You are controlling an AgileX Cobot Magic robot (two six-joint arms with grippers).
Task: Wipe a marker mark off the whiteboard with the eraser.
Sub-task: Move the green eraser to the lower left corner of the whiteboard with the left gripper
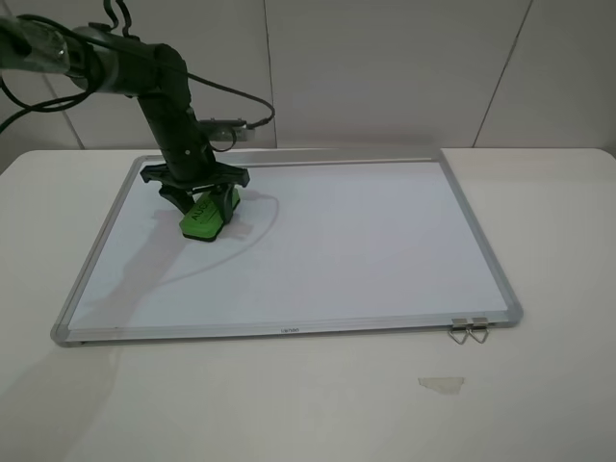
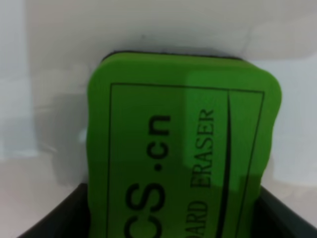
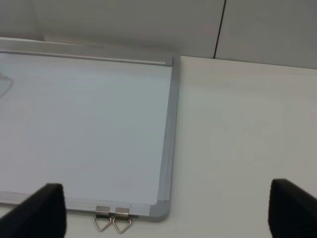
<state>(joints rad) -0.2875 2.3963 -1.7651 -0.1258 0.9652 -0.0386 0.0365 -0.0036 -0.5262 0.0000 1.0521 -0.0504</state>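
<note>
My left tool grips the eraser tilted on the whiteboard; edge-only contact might skip the mark, probably hidden beneath.

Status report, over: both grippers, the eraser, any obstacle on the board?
Left gripper shut on eraser, down on whiteboard, far left part. Right gripper open, held well above the table. Mark not visible. No obstacle near eraser.

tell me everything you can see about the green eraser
The eraser is a bright green block with rounded corners, black lettering including ".cn" and "ERASER" inside a thin black outline, and a dark underside layer. The left gripper clamps it, tilted, its lower end seemingly pressed on the whiteboard near its far left corner.
</note>
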